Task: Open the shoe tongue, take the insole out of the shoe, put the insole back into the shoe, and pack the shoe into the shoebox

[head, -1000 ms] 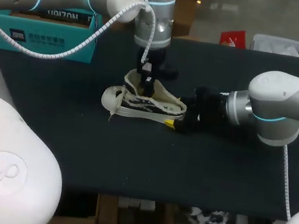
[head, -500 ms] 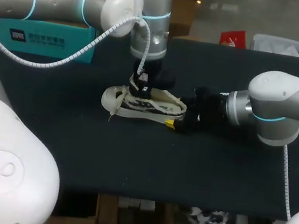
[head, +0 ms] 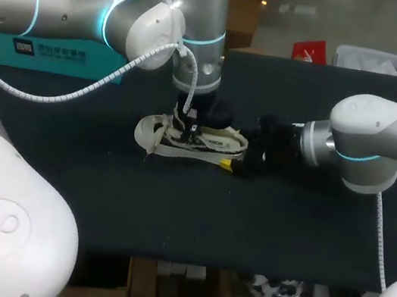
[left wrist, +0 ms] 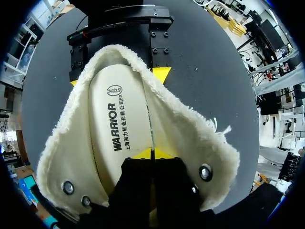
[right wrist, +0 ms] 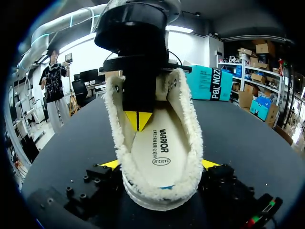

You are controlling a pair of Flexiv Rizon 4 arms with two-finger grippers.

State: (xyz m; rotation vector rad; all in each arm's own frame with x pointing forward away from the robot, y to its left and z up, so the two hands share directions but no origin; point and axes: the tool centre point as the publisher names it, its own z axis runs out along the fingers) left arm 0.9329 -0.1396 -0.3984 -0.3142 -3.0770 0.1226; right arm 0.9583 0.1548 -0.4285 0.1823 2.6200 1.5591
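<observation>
1 shoe [head: 185,137], 1 insole [left wrist: 116,129], 2 pincers [left wrist: 152,153] [right wrist: 161,164]

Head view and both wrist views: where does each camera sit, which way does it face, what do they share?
Head view: fixed above and behind, looking down on the table; both arms enter from the sides, left claw in the shoe, right claw at its heel.
Left wrist view: looks down past the left claw onto the insole inside the shoe.
Right wrist view: behind the heel, looks forward along the insole; right claw shut on the shoe.
Shared: both wrist views show the insole and the other arm's claw.
</observation>
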